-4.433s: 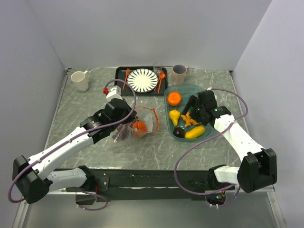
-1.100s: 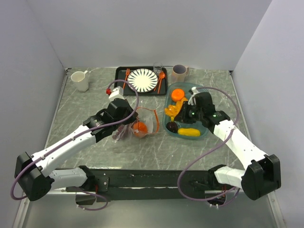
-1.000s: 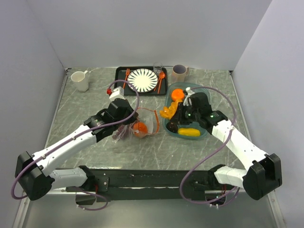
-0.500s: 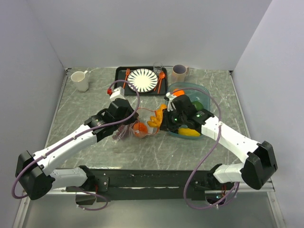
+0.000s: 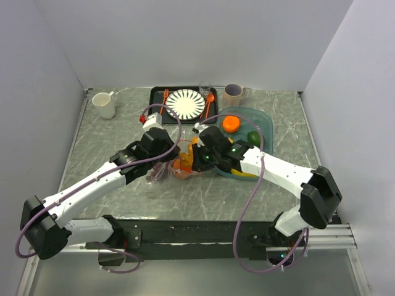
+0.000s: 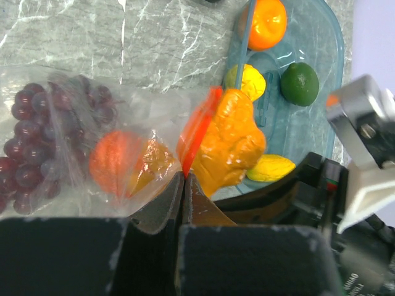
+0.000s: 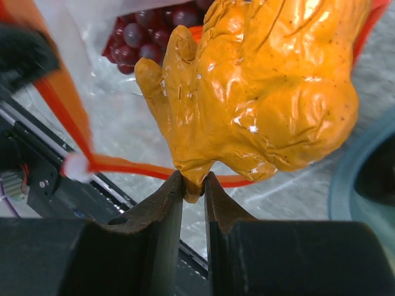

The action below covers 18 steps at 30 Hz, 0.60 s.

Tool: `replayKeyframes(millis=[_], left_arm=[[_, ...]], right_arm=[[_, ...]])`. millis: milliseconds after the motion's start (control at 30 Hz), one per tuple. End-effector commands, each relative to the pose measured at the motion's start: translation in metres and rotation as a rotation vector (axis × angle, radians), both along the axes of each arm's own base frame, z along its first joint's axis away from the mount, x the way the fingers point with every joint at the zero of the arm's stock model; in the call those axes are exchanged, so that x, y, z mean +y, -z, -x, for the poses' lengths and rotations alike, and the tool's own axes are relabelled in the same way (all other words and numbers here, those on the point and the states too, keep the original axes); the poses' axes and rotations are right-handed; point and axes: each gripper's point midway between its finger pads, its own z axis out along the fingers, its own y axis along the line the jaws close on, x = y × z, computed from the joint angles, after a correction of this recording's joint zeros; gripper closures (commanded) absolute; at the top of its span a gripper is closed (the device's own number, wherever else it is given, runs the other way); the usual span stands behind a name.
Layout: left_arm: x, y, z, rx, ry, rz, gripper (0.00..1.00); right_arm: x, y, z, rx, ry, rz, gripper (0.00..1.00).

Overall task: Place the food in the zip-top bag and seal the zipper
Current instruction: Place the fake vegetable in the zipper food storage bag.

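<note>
The zip-top bag (image 5: 168, 169) lies mid-table, clear and soft, with dark purple grapes (image 6: 28, 145) and a round orange fruit (image 6: 114, 168) inside. My left gripper (image 6: 184, 179) is shut on the orange-red zipper (image 6: 199, 128) and holds the mouth up. My right gripper (image 7: 194, 182) is shut on the lower tip of a knobbly yellow-orange food piece (image 7: 265, 92), which hangs right at the bag's mouth (image 5: 191, 151). A round orange (image 5: 231, 124), a green piece (image 5: 253, 137), a yellow pear and another yellow piece (image 6: 271, 166) sit in the teal tub (image 5: 266, 120).
A black tray (image 5: 155, 102) at the back holds a striped plate (image 5: 185, 103), an orange fork (image 5: 165, 97) and spoon (image 5: 210, 98). A white mug (image 5: 103, 105) stands back left. A cup (image 5: 233, 95) stands beside the tray, and a glass (image 5: 205, 88) stands on its back right corner.
My right arm has swung left from the teal tub, carrying the knobbly yellow-orange piece over to the bag's mouth. The left arm has kept hold of the zipper and stayed put.
</note>
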Motion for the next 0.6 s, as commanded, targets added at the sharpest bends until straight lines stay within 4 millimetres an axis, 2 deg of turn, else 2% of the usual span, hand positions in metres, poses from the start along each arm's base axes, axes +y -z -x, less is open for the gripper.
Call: replayKeyframes(millis=[0, 67, 200, 333, 467, 567], left_arm=[[-0.006, -0.029, -0.004, -0.056, 0.001, 0.07, 0.99], [-0.005, -0.029, -0.003, -0.054, 0.0, 0.065, 0.99], [-0.005, -0.031, -0.004, -0.062, -0.003, 0.072, 0.99], [-0.005, -0.03, -0.003, -0.06, -0.004, 0.071, 0.99], [-0.004, -0.028, -0.003, -0.055, -0.003, 0.064, 0.99], [-0.003, -0.029, -0.003, -0.057, -0.01, 0.065, 0.99]], right_arm=[[0.023, -0.019, -0.023, -0.072, 0.014, -0.026, 0.89], [0.026, -0.015, -0.022, -0.065, -0.005, -0.014, 0.86], [0.026, -0.01, -0.023, -0.063, -0.009, 0.007, 0.61], [0.029, -0.02, -0.018, -0.071, -0.036, -0.033, 0.47], [0.027, -0.031, -0.017, -0.089, -0.034, -0.06, 0.45], [0.016, -0.042, -0.022, -0.114, 0.022, -0.047, 0.44]])
